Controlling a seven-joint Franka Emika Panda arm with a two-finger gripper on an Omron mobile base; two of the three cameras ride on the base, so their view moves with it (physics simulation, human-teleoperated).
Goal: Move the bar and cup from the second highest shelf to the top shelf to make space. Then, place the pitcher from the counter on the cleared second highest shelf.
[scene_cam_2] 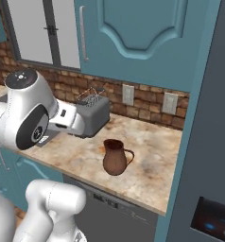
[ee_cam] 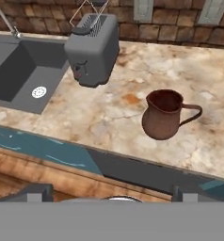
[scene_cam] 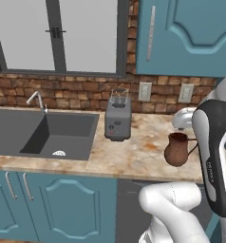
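Note:
The reddish-brown pitcher stands upright on the mottled counter, its loop handle pointing right. My gripper hangs in front of the counter's edge, above and short of the pitcher. It is open, with its two dark fingertips far apart and nothing between them. The bar, the cup, the second highest shelf and the top shelf are out of view. A tall grey unit rises at the counter's right end.
A grey toaster stands left of the pitcher against the brick wall. The dark sink with its faucet lies further left. Teal wall cabinets hang over the counter.

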